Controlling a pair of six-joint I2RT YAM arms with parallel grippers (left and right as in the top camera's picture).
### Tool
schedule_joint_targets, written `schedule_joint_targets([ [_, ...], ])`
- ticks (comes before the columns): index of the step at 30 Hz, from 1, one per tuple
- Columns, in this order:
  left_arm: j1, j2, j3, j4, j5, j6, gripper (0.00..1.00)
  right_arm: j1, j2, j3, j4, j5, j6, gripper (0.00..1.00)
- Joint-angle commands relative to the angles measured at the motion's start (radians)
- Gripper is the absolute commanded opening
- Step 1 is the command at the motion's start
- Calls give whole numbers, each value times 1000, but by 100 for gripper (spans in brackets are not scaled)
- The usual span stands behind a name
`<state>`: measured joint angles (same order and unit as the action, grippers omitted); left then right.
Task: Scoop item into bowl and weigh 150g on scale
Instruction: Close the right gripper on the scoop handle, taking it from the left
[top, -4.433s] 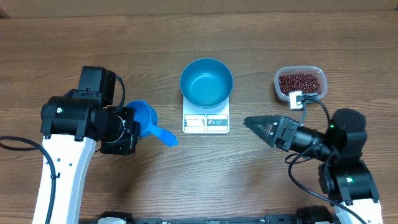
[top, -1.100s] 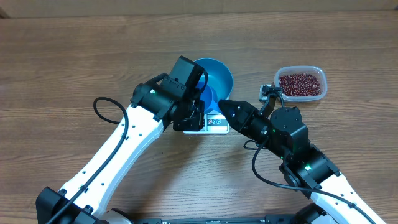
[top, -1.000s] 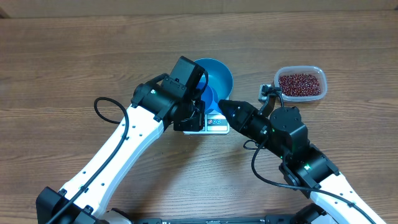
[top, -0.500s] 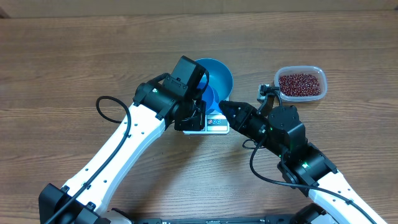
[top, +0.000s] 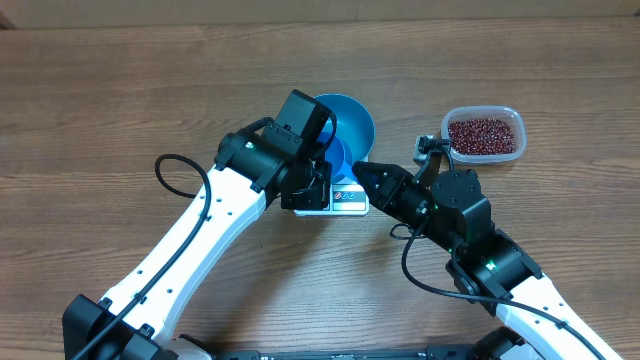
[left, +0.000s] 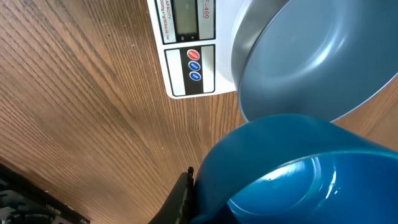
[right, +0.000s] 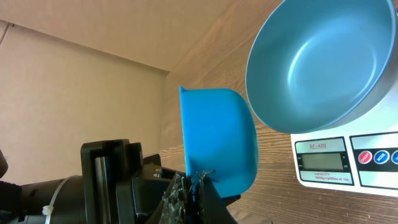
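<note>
From above, we see the bowl (top: 350, 115) sitting on the scale (top: 347, 199). The left gripper (top: 323, 168) is at its near-left rim, closed on the blue scoop (top: 337, 158). The right gripper (top: 362, 176) meets the scoop from the other side. The beans (top: 484, 134) lie in the clear tub (top: 447, 120), well apart. In the left wrist view, one dark finger (left: 179, 200) is at the scoop's rim, with the bowl just behind. In the right wrist view, the jaws are pressed together on the scoop's lower edge, beside the bowl.
</note>
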<state>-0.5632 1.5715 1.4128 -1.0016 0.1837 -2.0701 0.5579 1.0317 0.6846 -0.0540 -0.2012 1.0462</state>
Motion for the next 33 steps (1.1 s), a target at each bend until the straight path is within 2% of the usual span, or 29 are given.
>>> schedule_joint_targets([
  [1, -8, 11, 13, 5, 1, -14, 4, 6, 2, 24, 1, 6, -3, 4],
  [6, -8, 11, 13, 4, 1, -13, 9, 6, 2, 24, 0, 5, -3, 4],
  [9, -8, 11, 13, 5, 0, -14, 4, 6, 2, 24, 0, 0, -3, 4],
  [18, -8, 11, 13, 5, 0, -14, 4, 6, 2, 24, 0, -1, -3, 4],
  [23, -8, 11, 13, 5, 1, -14, 4, 6, 2, 24, 1, -1, -3, 8],
  [29, -8, 11, 13, 5, 1, -14, 4, 6, 2, 24, 0, -2, -3, 7],
  [30, -8, 11, 13, 5, 1, -14, 4, 6, 2, 24, 1, -2, -3, 8],
  [33, -8, 11, 13, 5, 1, -14, 4, 6, 2, 24, 1, -2, -3, 19],
])
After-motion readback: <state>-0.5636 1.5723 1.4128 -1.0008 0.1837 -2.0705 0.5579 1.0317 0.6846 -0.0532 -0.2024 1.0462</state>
